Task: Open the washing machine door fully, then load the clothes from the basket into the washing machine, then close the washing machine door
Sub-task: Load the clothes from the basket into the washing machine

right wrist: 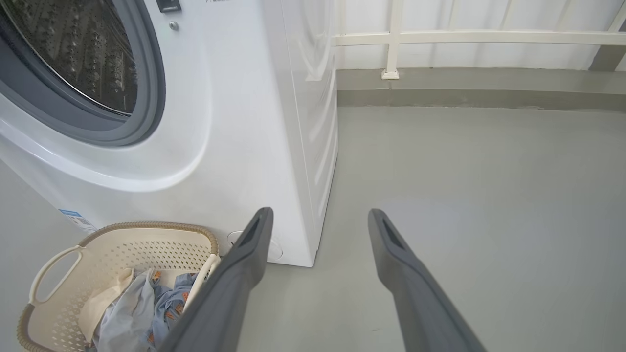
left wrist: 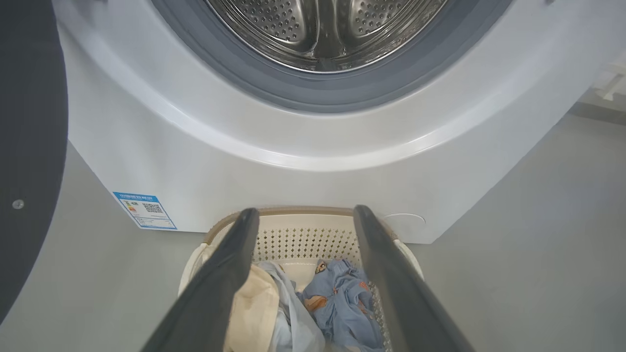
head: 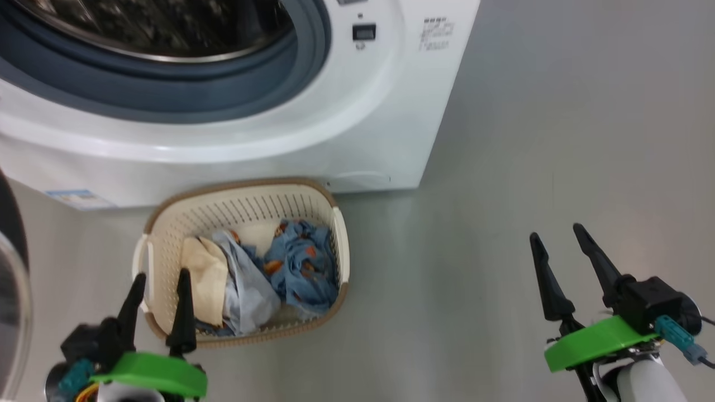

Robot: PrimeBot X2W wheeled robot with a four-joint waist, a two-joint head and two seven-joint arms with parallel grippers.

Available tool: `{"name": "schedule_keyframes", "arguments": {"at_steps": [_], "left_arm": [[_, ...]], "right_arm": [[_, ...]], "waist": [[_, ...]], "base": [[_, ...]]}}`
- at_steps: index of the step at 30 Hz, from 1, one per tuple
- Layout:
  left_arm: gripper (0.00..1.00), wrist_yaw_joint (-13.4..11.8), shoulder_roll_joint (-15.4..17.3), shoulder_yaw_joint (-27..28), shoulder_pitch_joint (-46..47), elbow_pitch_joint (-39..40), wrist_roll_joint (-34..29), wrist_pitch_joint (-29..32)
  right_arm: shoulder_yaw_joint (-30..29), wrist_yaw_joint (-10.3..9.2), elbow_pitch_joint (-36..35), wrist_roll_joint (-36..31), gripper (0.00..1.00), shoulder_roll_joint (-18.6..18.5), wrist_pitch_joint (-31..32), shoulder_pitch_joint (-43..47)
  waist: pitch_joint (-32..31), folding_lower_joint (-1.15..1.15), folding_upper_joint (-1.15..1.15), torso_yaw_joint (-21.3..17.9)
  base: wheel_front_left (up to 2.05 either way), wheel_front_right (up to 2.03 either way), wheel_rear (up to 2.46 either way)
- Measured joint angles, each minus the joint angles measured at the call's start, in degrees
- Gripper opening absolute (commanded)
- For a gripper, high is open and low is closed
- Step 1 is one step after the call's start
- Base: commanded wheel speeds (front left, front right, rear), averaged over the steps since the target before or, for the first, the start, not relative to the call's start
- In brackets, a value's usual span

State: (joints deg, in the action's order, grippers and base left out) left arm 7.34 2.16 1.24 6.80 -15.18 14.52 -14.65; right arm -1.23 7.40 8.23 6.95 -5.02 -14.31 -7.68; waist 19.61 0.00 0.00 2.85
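Note:
The white washing machine [head: 313, 134] stands with its steel drum [left wrist: 323, 29] exposed. Its door [head: 11, 290] is swung out at the far left, a dark rim [left wrist: 29, 146] in the left wrist view. On the floor in front sits the cream basket [head: 246, 204], holding the clothes: a cream-beige piece [head: 206, 276], a pale blue-white one [head: 246, 296] and blue fabric with orange print [head: 304, 268]. My left gripper [head: 161, 279] hangs open over the basket's near left corner, nothing between its fingers. Off to the right, my right gripper [head: 556, 231] is open above bare floor.
Grey floor [head: 530, 139] stretches to the right of the machine. A white railing [right wrist: 440, 39] and a low kerb [right wrist: 479, 88] run behind it. A blue label [left wrist: 144, 210] sits low on the machine's front.

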Motion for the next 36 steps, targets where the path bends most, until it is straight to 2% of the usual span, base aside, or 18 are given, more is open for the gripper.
{"name": "schedule_keyframes", "arguments": {"at_steps": [9, 19, 31, 36], "left_arm": [[1.0, 0.0, 0.84, -3.02, 10.9, -8.04, 1.41, 0.01], [1.0, 0.05, 4.79, -5.27, 21.01, -17.96, 3.63, 0.0], [1.0, 0.07, 9.16, -7.09, 32.26, -34.84, 4.45, 0.03], [1.0, -0.51, 10.85, -7.68, 38.0, -43.36, 4.15, 2.08]], "right_arm": [[0.96, 0.0, -0.46, -0.4, 1.0, 0.14, -0.01, -4.41], [2.2, 0.0, -1.53, -0.9, 1.0, 1.02, -0.01, -7.78], [3.33, 0.0, -2.43, -0.82, 1.0, 1.48, -0.01, -9.39], [4.14, 0.0, -2.83, -0.74, 1.0, 1.59, -0.01, -9.87]], "waist": [[9.83, 0.0, 0.0, -0.81], [18.94, 0.0, 0.0, -2.54], [26.75, 0.0, 0.0, -5.97], [29.72, 0.0, 0.0, -7.4]], "base": [[0.0, 0.0, 0.0], [0.0, 0.0, 0.0], [0.0, 0.0, 0.0], [0.0, 0.0, 0.0]]}}
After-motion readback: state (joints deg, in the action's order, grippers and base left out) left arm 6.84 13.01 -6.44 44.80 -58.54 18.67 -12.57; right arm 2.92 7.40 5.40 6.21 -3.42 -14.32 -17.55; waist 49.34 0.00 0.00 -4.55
